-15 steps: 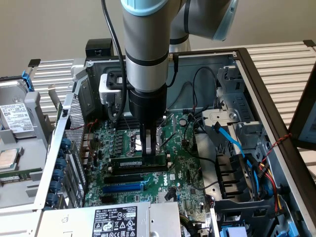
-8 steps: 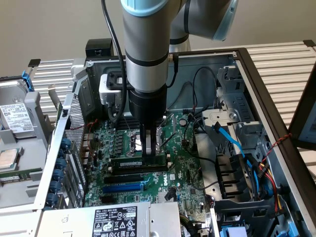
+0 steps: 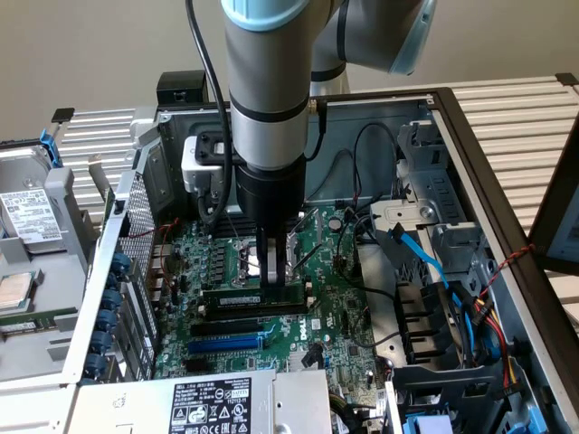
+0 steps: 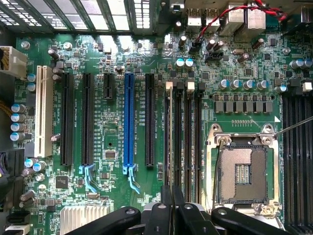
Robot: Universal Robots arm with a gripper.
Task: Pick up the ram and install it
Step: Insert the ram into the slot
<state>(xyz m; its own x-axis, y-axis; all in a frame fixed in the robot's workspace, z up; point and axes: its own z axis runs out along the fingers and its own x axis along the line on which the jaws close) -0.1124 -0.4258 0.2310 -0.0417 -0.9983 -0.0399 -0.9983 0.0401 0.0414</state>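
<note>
Pointing straight down into the open computer case (image 3: 493, 208), the arm stands in the middle of the exterior view with its gripper (image 3: 273, 271) low over the green board (image 3: 348, 303). The two fingers are pressed close, with just a thin gap. They look to be pinching the top edge of the ram (image 3: 237, 299).

The ram is the long dark stick just below the middle of the exterior view. It stands on its thin edge, lined up with a memory slot, right beside the square chip socket (image 4: 243, 174). It is likely held on edge because that is the only way it can go into such a narrow slot. The pictures do not tell if it is pushed all the way in or just resting on top.

In the wrist view the gripper (image 4: 172, 208) sits right over the ram (image 4: 169, 147), which shows as a thin line running away from the fingers. The grip is on the long top edge, not on the ends, likely to keep clear of the end clips.

Just beside the ram are empty black slots (image 4: 188, 142) with white end clips. The blue slot (image 4: 128, 117) is well apart from the ram. In the exterior view it lies in the lower middle, near the box with the white label (image 3: 213, 402).
</note>
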